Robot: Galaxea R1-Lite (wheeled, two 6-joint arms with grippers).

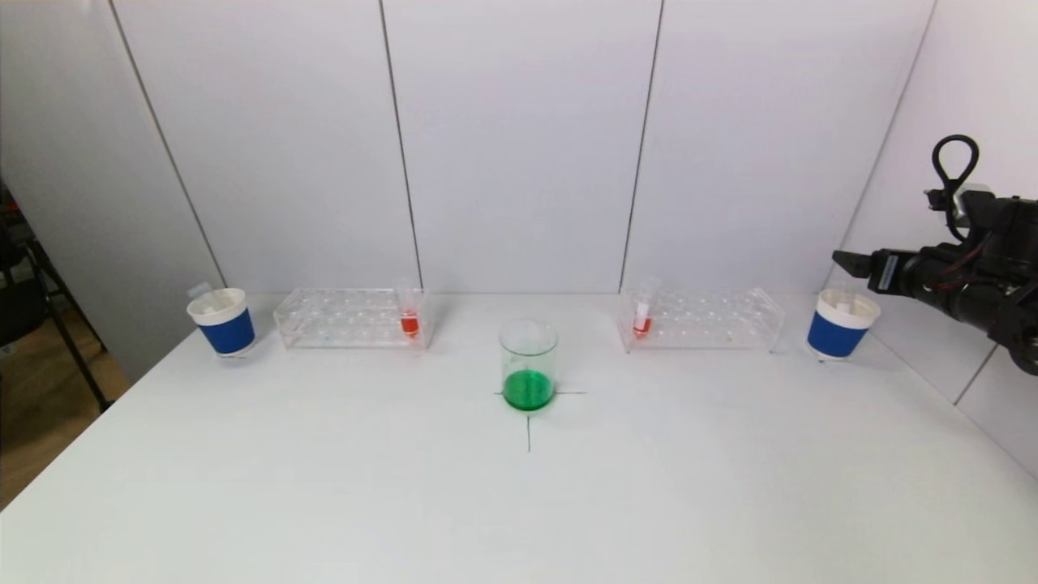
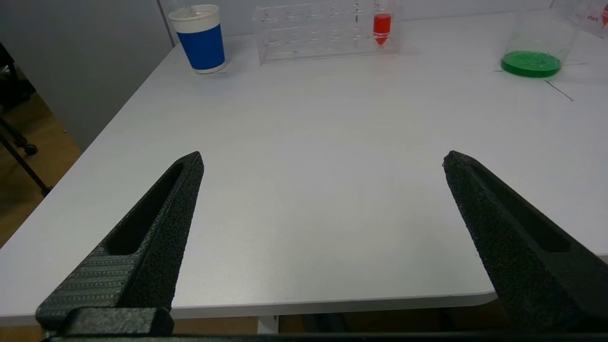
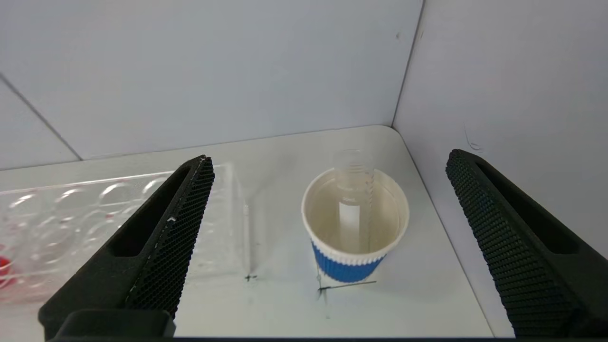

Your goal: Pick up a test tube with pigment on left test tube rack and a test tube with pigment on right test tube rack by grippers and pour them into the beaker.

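A white desk (image 1: 324, 487) is standing against pale grey wall panels, seen from above and in front. At its centre, a clear glass beaker (image 1: 528, 364) holding a shallow layer of green liquid is sitting on a drawn cross mark.

To the robot's left of the beaker, a clear plastic left test tube rack (image 1: 350, 319) is lying along the back of the desk. One test tube with red pigment (image 1: 409, 312) is standing upright in the rack's end nearest the beaker. Farther left, near the desk's edge, a blue and white paper cup (image 1: 221, 321) is sitting with a clear empty tube leaning inside it.

To the robot's right of the beaker, the right test tube rack (image 1: 701, 319) is mirroring the first. A second red-pigment test tube (image 1: 642, 312) is standing upright in its end nearest the beaker. Beyond it, a second blue paper cup (image 1: 840, 324) is holding a clear empty tube (image 3: 354, 199).

The right hand (image 3: 327, 164) is hovering above that right cup, reaching in from the right edge, its two black fingers spread wide and gripping nothing.

The left hand (image 2: 323, 159) is out of the overhead view. Its own camera is showing it high over the near left part of the desk, fingers spread wide and empty, well apart from the left rack.
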